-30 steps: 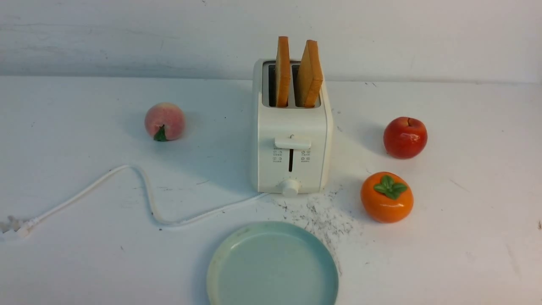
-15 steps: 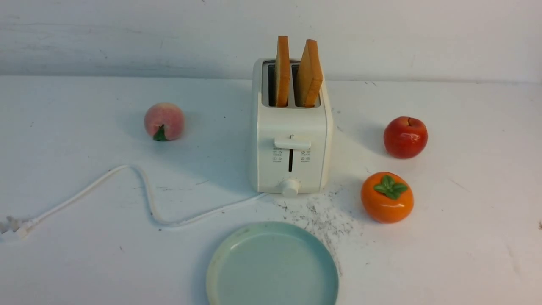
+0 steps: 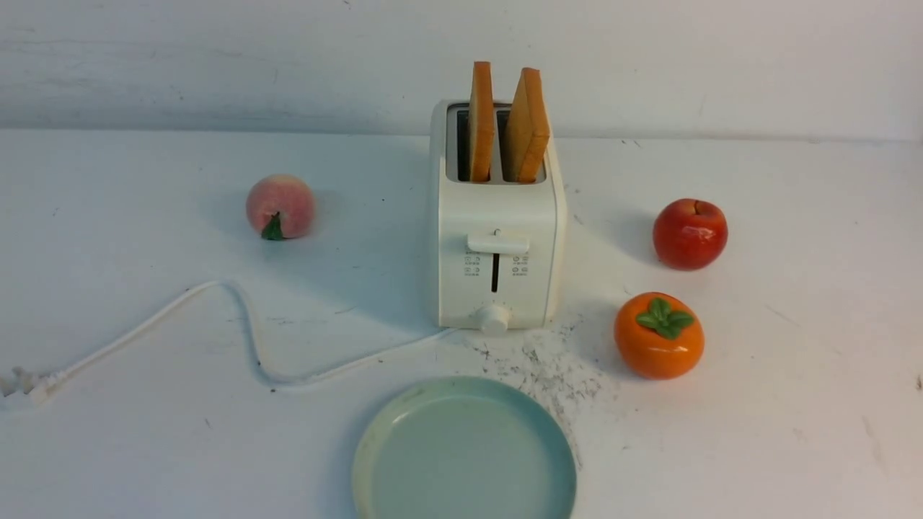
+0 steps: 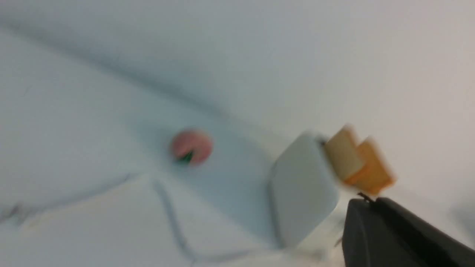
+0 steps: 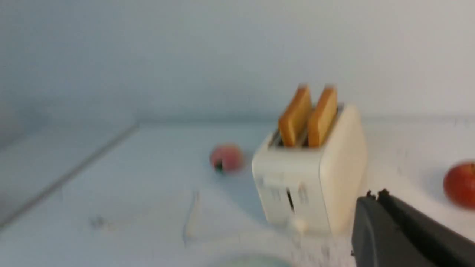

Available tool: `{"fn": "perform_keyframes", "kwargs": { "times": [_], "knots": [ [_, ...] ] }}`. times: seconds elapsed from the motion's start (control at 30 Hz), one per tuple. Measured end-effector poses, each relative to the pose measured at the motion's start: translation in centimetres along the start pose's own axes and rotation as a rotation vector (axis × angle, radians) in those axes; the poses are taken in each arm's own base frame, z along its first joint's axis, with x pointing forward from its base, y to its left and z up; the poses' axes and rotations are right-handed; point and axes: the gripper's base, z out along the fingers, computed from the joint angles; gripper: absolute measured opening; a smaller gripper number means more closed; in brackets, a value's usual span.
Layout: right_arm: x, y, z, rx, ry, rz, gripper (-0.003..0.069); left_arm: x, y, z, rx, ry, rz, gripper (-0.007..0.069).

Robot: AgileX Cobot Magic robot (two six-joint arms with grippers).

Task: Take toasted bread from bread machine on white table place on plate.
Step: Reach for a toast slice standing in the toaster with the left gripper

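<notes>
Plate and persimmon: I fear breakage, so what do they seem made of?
The plate looks like matte plastic or melamine: dull, even surface, no sharp glints; ceramic is possible. The persimmon looks like glossy hard plastic or glazed ceramic: bright highlights.

toasted bread [image 3: 482, 122] standing in bread machine [image 3: 497, 245], plate [image 3: 461, 461] in front

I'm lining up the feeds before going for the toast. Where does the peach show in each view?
Front view: peach on the robot's left of the bread machine, apart from it.
Left wrist view: blurred pink ball, off the bread machine's plain side wall.
Right wrist view: blurred, beside the bread machine, on the side away from the red apple.
Shared landmark: the bread machine, toasted bread standing in its slots.
</notes>
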Motion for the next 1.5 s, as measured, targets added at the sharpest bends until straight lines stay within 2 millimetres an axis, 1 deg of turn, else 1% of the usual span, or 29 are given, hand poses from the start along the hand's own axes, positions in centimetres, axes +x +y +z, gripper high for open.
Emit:
{"fn": "perform_keyframes", "kwargs": {
  "times": [0.07, 0.2, 0.27, 0.33, 0.37, 0.4, 0.5, 0.53, 0.6, 0.63, 0.73, 0.77, 0.8, 0.83, 0.87, 0.9, 0.93, 0.97, 1.03, 1.07, 1.1, 1.17, 1.27, 1.3, 1.33, 1.37, 1.4, 1.47, 1.5],
  "knots": [
    [0.6, -1.3, 1.9, 0.03, 0.203, -0.045, -0.0006, -0.6, -0.4, 1.4, -0.083, 0.186, 0.101, -0.0014],
    [1.7, -3.7, 2.9, 0.183, 0.458, -0.107, -0.0006, -0.1, -0.2, 3.3, -0.127, 0.375, 0.207, -0.0014],
    [1.9, -4.9, 2.7, 0.297, 0.527, -0.115, -0.0006, 0.2, -0.3, 3.7, -0.109, 0.414, 0.218, -0.0014],
    [2.1, -5.9, 2.0, 0.445, 0.571, -0.068, -0.0006, 0.5, -0.8, 3.8, -0.041, 0.424, 0.21, -0.0014],
    [2.1, -6.0, 2.0, 0.458, 0.572, -0.061, -0.0006, 0.4, -0.8, 3.8, -0.039, 0.42, 0.215, -0.0014],
    [2.2, -6.6, 1.4, 0.566, 0.587, 0.015, -0.0006, 0.7, -1.3, 4.0, 0.03, 0.424, 0.207, -0.0014],
    [2.6, -7.1, 0.7, 0.676, 0.616, 0.111, -0.0003, 1.0, -2.3, 4.9, 0.152, 0.442, 0.187, -0.0014],
    [2.6, -7.1, 0.7, 0.681, 0.618, 0.115, -0.0003, 1.0, -2.5, 5.0, 0.171, 0.445, 0.183, -0.0014],
    [2.8, -7.1, 0.5, 0.696, 0.641, 0.147, -0.0002, 0.8, -3.5, 6.6, 0.252, 0.488, 0.127, -0.0014],
    [2.8, -7.0, 0.5, 0.694, 0.643, 0.149, -0.0002, 0.7, -3.6, 6.9, 0.264, 0.499, 0.118, -0.0014],
    [3.0, -6.6, 0.8, 0.632, 0.656, 0.159, 0.0, -0.7, -5.1, 10.1, 0.324, 0.598, 0.084, -0.0014],
    [3.0, -6.5, 0.8, 0.627, 0.657, 0.159, -0.0001, -0.9, -5.3, 10.2, 0.329, 0.602, 0.085, -0.0014],
    [3.0, -6.3, 0.9, 0.59, 0.661, 0.16, 0.0001, -1.4, -5.6, 12.1, 0.324, 0.651, 0.08, -0.0014],
    [3.0, -6.1, 1.0, 0.569, 0.663, 0.16, 0.0001, -1.8, -5.9, 12.7, 0.328, 0.663, 0.085, -0.0014],
    [3.1, -6.1, 1.1, 0.561, 0.664, 0.16, 0.0001, -1.8, -5.9, 13.1, 0.325, 0.673, 0.086, -0.0014],
    [3.1, -5.8, 1.2, 0.531, 0.664, 0.169, 0.0001, -2.0, -6.7, 14.5, 0.329, 0.698, 0.115, -0.0014],
    [3.1, -5.8, 1.2, 0.528, 0.663, 0.171, 0.0001, -2.0, -6.8, 14.6, 0.33, 0.699, 0.119, -0.0014],
    [3.1, -5.6, 1.3, 0.51, 0.663, 0.177, 0.0001, -1.7, -8.0, 15.6, 0.332, 0.719, 0.153, -0.0014],
    [3.1, -5.5, 1.4, 0.494, 0.661, 0.186, 0.0001, -0.9, -9.4, 16.6, 0.323, 0.738, 0.208, -0.0014],
    [3.1, -5.5, 1.4, 0.493, 0.661, 0.186, 0.0002, -1.0, -9.7, 16.7, 0.32, 0.729, 0.206, -0.0014],
    [3.1, -5.4, 1.4, 0.487, 0.66, 0.184, 0.0003, -0.4, -10.9, 18.0, 0.287, 0.721, 0.24, -0.0014],
    [3.1, -5.4, 1.4, 0.486, 0.661, 0.181, 0.0005, -0.4, -12.2, 19.5, 0.241, 0.685, 0.244, -0.0014],
    [3.1, -5.4, 1.4, 0.484, 0.659, 0.179, 0.0005, -1.4, -13.3, 21.9, 0.182, 0.633, 0.238, -0.0014],
    [3.1, -5.4, 1.4, 0.483, 0.658, 0.181, 0.0006, -1.6, -13.6, 23.3, 0.16, 0.625, 0.234, -0.0014],
    [3.1, -5.4, 1.4, 0.483, 0.658, 0.181, 0.0006, -1.8, -13.8, 23.4, 0.159, 0.615, 0.233, -0.0014],
    [3.1, -5.4, 1.4, 0.483, 0.657, 0.18, 0.0006, -2.0, -14.1, 24.4, 0.15, 0.606, 0.233, -0.0014],
    [3.2, -5.5, 1.5, 0.483, 0.655, 0.179, 0.0008, -1.9, -14.4, 25.8, 0.142, 0.606, 0.235, -0.0011],
    [3.5, -5.6, 1.6, 0.484, 0.659, 0.18, 0.0009, -1.8, -14.8, 27.2, 0.143, 0.604, 0.238, 0.0001],
    [4.1, -5.7, 1.7, 0.482, 0.671, 0.187, 0.001, -1.7, -15.1, 28.4, 0.145, 0.606, 0.25, 0.0028]
  ]
}}
